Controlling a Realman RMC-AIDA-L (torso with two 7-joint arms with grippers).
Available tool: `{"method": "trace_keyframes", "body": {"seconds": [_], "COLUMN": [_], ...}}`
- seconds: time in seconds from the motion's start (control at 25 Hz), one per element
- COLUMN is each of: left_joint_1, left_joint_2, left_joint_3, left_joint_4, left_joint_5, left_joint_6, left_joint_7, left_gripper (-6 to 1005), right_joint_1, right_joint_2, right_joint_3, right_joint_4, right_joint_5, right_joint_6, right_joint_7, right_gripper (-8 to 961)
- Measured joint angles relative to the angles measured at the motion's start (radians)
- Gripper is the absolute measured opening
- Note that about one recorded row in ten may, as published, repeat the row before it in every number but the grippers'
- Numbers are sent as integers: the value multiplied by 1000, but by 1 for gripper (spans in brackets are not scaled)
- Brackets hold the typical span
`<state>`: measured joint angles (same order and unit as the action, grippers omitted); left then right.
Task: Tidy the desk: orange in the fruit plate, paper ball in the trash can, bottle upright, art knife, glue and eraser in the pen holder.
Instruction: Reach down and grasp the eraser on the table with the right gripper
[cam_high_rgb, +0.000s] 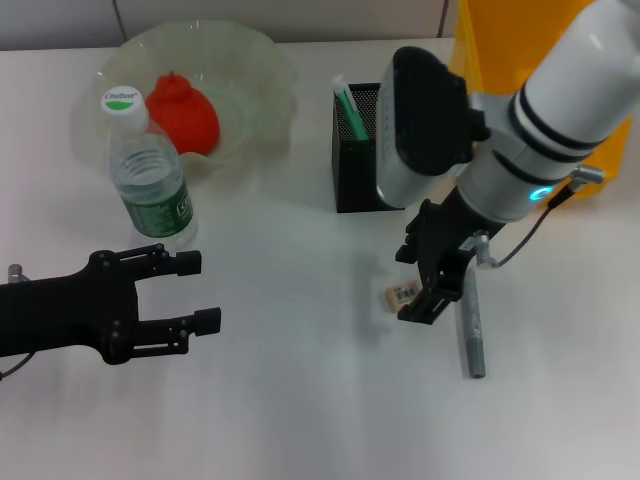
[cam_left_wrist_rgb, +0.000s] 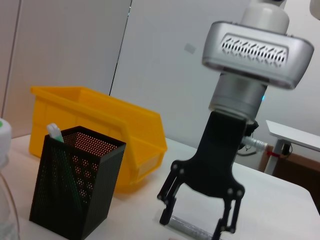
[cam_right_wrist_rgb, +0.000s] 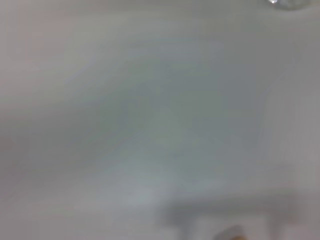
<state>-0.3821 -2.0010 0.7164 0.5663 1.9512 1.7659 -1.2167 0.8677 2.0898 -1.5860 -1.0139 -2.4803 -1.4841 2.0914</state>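
Currently the right gripper (cam_high_rgb: 432, 268) hangs with fingers spread above the eraser (cam_high_rgb: 402, 294), which lies near the table's middle, just on the fingers' left. The art knife (cam_high_rgb: 471, 335) lies alongside, long axis front-to-back. The left gripper (cam_high_rgb: 190, 292), open, idles well apart. Only the head view shows the eraser clearly.

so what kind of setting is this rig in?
Looks like a lab or office desk mock-up, probably a test bench: a plain white table against pale wall panels, desk clutter such as a black mesh pen holder and a water bottle, and a yellow bin behind.
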Motion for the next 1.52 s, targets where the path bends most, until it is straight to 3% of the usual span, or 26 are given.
{"method": "trace_keyframes", "body": {"seconds": [0.12, 0.32, 0.76, 1.52], "left_joint_1": [0, 2, -1, -8], "left_joint_2": [0, 1, 1, 1], "left_joint_3": [0, 0, -8, -2], "left_joint_4": [0, -2, -3, -3], "left_joint_5": [0, 0, 0, 0], "left_joint_6": [-1, -10, -20, -47], "left_joint_7": [0, 0, 0, 0], "left_gripper": [793, 793, 792, 793], "right_joint_1": [23, 56, 78, 62], "right_joint_2": [1, 1, 1, -5], "right_joint_3": [-30, -60, -87, -67], "right_joint_4": [54, 118, 161, 116], "right_joint_5": [14, 28, 26, 21], "right_joint_6": [49, 91, 119, 66], "right_joint_7": [1, 0, -1, -6], "right_gripper": [733, 537, 392, 245]}}
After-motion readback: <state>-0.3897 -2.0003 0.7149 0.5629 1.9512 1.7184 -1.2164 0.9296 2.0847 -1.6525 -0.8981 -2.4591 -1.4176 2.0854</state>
